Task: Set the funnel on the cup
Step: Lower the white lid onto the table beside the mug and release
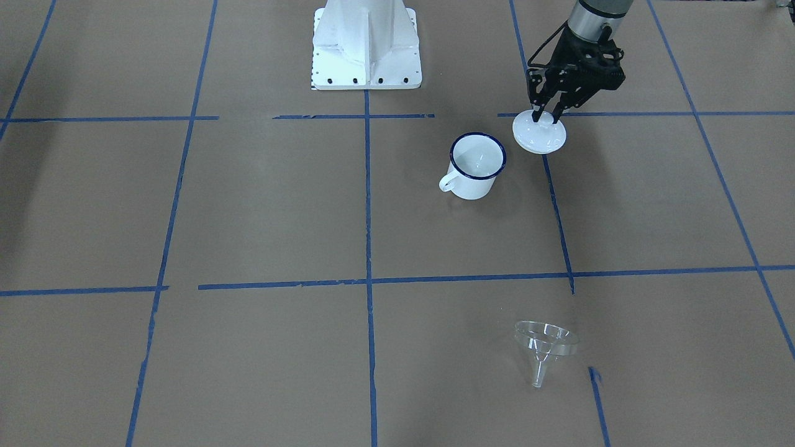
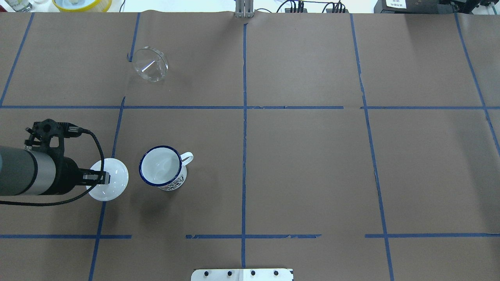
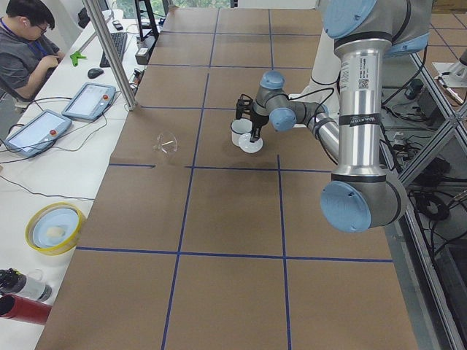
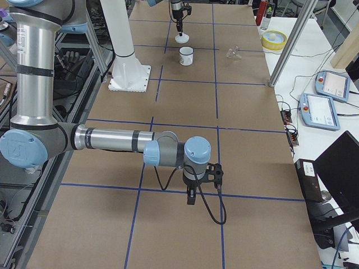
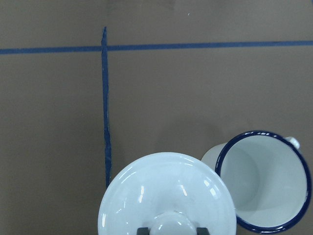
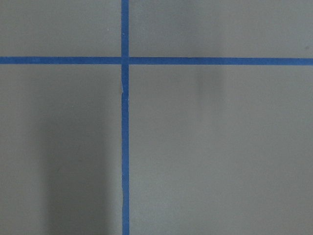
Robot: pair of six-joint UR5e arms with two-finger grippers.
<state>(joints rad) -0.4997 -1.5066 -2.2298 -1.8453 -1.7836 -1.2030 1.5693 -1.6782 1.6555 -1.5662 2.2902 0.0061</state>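
The clear funnel [image 1: 545,344] lies on its side on the brown table, alone, far from the robot; it also shows in the overhead view [image 2: 150,69]. The white cup [image 1: 477,166] with a dark blue rim stands upright and open, empty inside [image 5: 264,181]. My left gripper [image 1: 545,115] points down beside the cup, shut on the knob of a round white lid [image 1: 539,133] well above the table. My right gripper [image 4: 190,199] hangs over bare table far from these things; I cannot tell whether it is open or shut.
The robot's white base [image 1: 366,49] stands behind the cup. Blue tape lines cross the brown paper. A yellow bowl [image 2: 82,4] and monitors sit off the table's far edge. An operator [image 3: 25,44] sits at the far side.
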